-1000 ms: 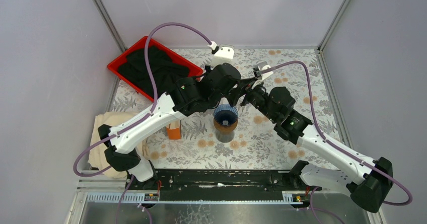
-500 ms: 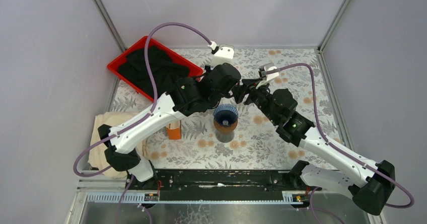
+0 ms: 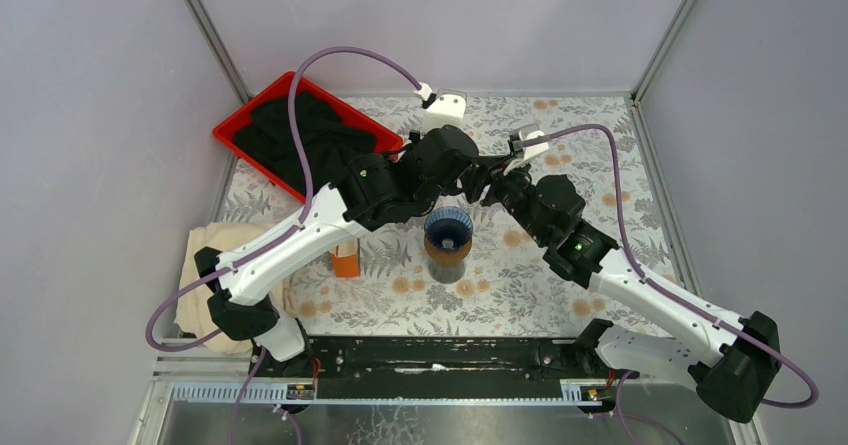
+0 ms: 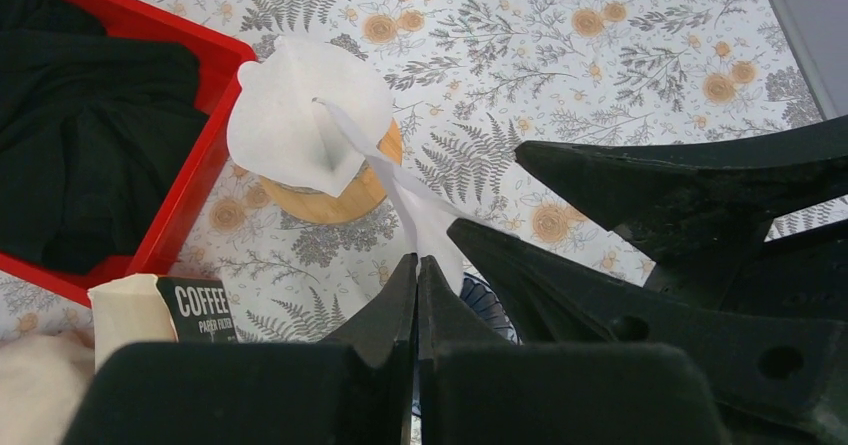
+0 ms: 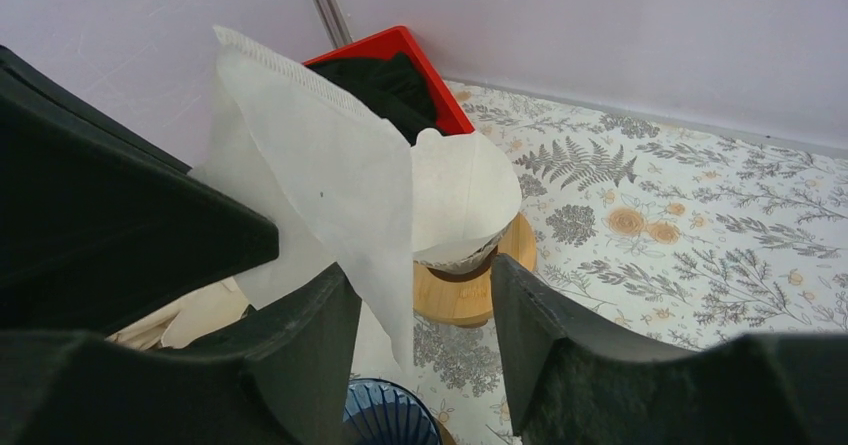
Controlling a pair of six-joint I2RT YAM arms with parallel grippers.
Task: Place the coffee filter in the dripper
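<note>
My left gripper (image 4: 417,265) is shut on a white paper coffee filter (image 4: 425,210), which hangs in the air just above the ribbed blue dripper (image 3: 448,227). The dripper sits on a brown jar in the middle of the table. In the right wrist view the filter (image 5: 330,155) fans upward. Its lower edge hangs between the fingers of my right gripper (image 5: 420,295), lying against the left finger. That gripper is open, with a wide gap on the right side. The dripper's rim (image 5: 385,415) shows below the jaws.
A stack of filters (image 4: 300,125) rests on a round wooden stand (image 4: 345,193) behind the dripper. A red tray (image 3: 235,130) with black cloth lies at the back left. An orange-and-black filter box (image 3: 346,260) and a beige cloth (image 3: 205,255) lie at the left.
My right gripper has come in toward the left gripper and its jaws have narrowed around the filter's edge. The left gripper keeps its hold in the same spot.
</note>
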